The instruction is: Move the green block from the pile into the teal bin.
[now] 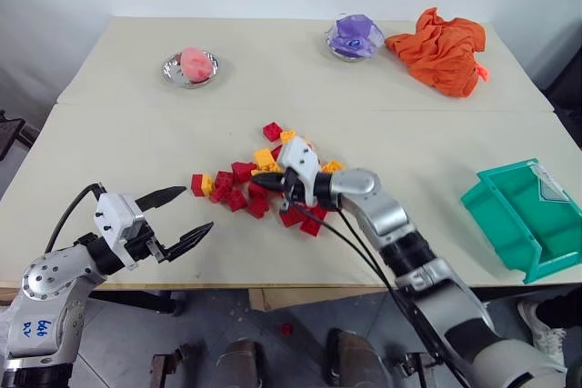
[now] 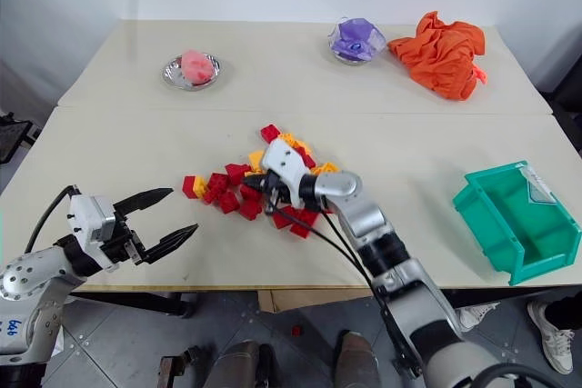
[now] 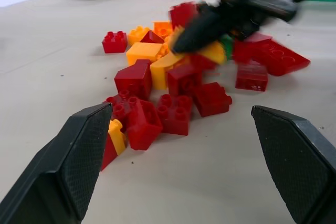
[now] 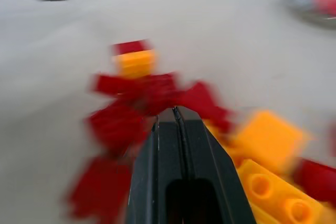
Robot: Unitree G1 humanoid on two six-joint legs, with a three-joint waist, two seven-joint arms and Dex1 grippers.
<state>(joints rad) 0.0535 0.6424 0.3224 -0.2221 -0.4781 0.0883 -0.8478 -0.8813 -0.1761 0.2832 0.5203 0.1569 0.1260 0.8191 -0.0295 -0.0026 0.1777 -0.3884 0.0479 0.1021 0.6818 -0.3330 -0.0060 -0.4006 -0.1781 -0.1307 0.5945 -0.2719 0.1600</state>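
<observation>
**Right arm nosing into the brick pile, fingers shut with nothing in them**

So the right gripper [image 1: 265, 185] is reaching across the table [image 1: 118, 134] and sits low over the middle of the pile [image 2: 250, 186], pointing toward the robot's left. In its own wrist view the two black fingers [image 4: 176, 145] are pressed flat together with no gap and nothing between them, red and yellow-orange bricks spread just past the tips.

The green block [image 3: 227, 47] is hard to spot (only a sliver of green shows in the left wrist view). It's tucked in among the bricks right under the right gripper, next to a yellow one and a red one. Can't tell whether the fingers actually touch it.

The left gripper [image 1: 180, 213] hangs over the near left part of the table, fingers spread wide apart and empty, aimed at the pile but just short of it.

The teal bin [image 1: 498, 215] is way over on the right side of the table near the front edge, well apart from the pile, nothing visible inside it.

Other stuff on the far side: a metal dish with something pink [image 1: 190, 66], another dish with a purple thing [image 1: 355, 37], and a crumpled orange cloth [image 1: 438, 50] beside it.
</observation>
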